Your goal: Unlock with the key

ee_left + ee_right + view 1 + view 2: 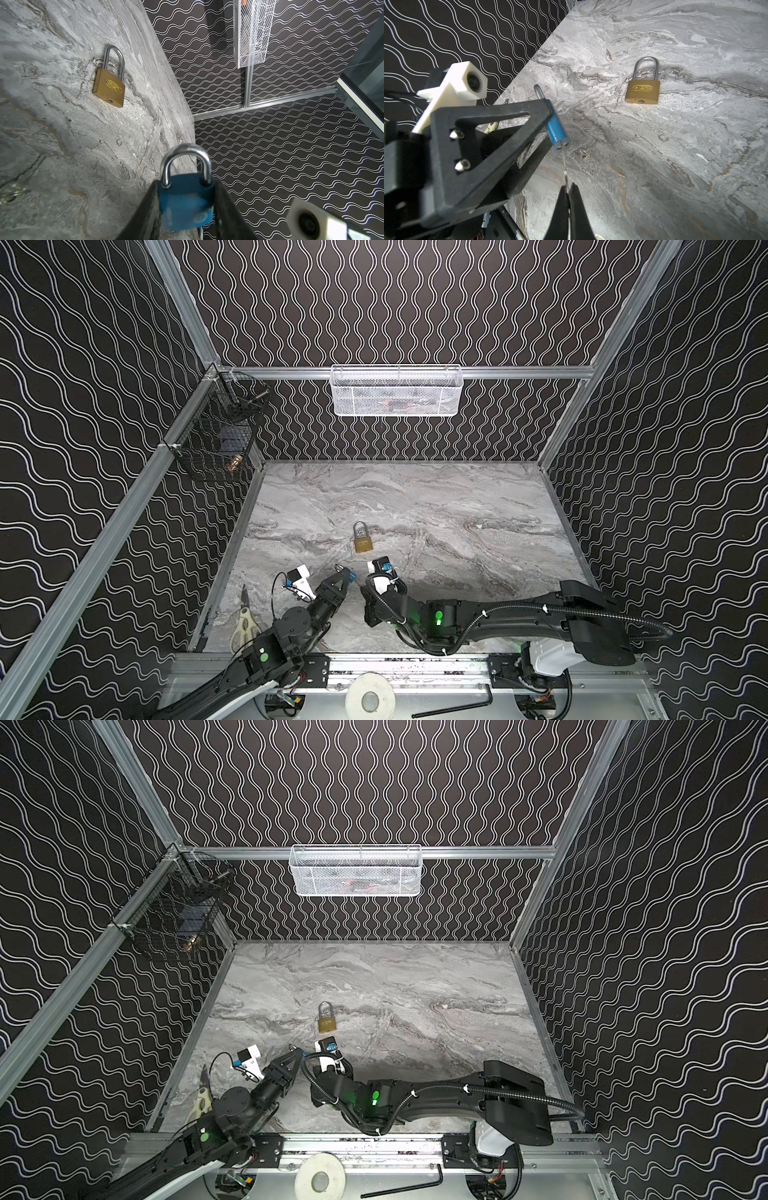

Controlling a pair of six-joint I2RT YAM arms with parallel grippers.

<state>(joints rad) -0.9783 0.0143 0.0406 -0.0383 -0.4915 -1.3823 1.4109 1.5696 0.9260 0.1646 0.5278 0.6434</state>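
A blue padlock with a closed steel shackle is held above the table, and my left gripper is shut on its body from both sides. In a top view the padlock shows at that gripper's tip. My right gripper is shut on a thin silver key, seen edge-on. The key's tip meets the underside of the blue padlock at the keyhole. In the top left view the right gripper's fingertips show just left of its wrist camera.
A brass padlock lies flat just beyond both grippers. A second small key lies on the marble table. Scissors lie at the front left. A white mesh basket and a black wire basket hang on the walls.
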